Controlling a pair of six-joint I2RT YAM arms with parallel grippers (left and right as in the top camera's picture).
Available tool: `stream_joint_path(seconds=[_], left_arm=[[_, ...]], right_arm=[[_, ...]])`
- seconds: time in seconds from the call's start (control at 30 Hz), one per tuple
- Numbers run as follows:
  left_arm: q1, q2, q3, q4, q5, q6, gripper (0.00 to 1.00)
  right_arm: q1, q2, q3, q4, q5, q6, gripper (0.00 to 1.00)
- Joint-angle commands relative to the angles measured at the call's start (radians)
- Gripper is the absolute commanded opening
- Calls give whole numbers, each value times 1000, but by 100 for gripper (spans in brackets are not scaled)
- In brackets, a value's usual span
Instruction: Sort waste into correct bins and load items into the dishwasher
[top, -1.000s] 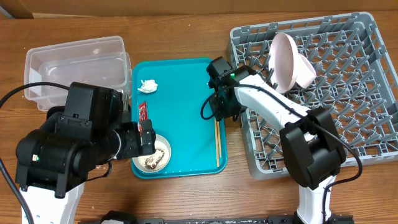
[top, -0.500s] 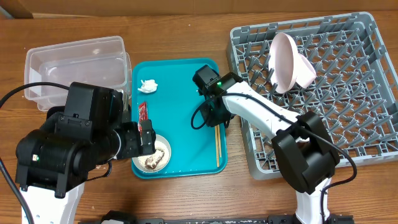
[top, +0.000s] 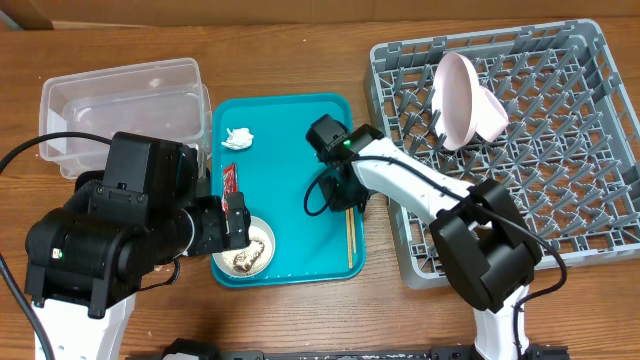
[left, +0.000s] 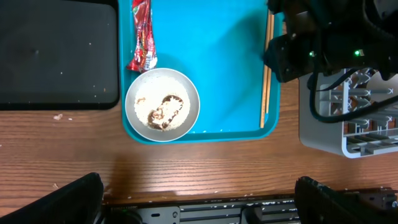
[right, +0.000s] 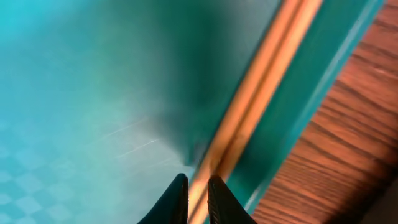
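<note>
The right gripper (right: 194, 199) was just above the thin wooden chopsticks (right: 261, 87), its two black fingertips (right: 177, 200) drawn close together with the sticks running beneath them. The chopsticks lay flat, side by side, along the right edge of the teal plastic serving tray (top: 290, 150), just inside its raised rim, pointing near to far. The right arm reached over from the rack side, and the gripper stood over the far end of the sticks.

On the tray's near left corner sat a small round white bowl (left: 162, 104) holding white rice-like food scraps with brown bits (left: 160, 113). A narrow red snack wrapper (left: 142, 37) lay just beyond it along the left edge, its near end touching the bowl's rim. A small crumpled white tissue (top: 238, 138) rested at the far left of the tray.

The left gripper (left: 205, 193) hung released and empty above the tray's near left corner, its fingers spread wide.

Left of the tray lay a shallow black rectangular tray (left: 59, 53), and beyond it a clear rectangular plastic tub (top: 120, 100). To the right stood the large square grey plastic dish rack (top: 540, 190), with a round pinkish-white plate (top: 455, 95) standing on edge among its far pegs and a small white cup (top: 490, 115) touching the plate's right side. All rested on the brown wooden table (top: 300, 50).
</note>
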Motion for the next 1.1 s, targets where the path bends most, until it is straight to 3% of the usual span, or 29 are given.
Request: stream_joint_path(seconds=[0.0,1.07], left_arm=[[-4,1,13,2,-14,16,100],[-4,1,13,2,-14,16,100]], right_arm=[[10,13,-6,10,-15,5,15],[-4,59,-8,42,15,104,17]])
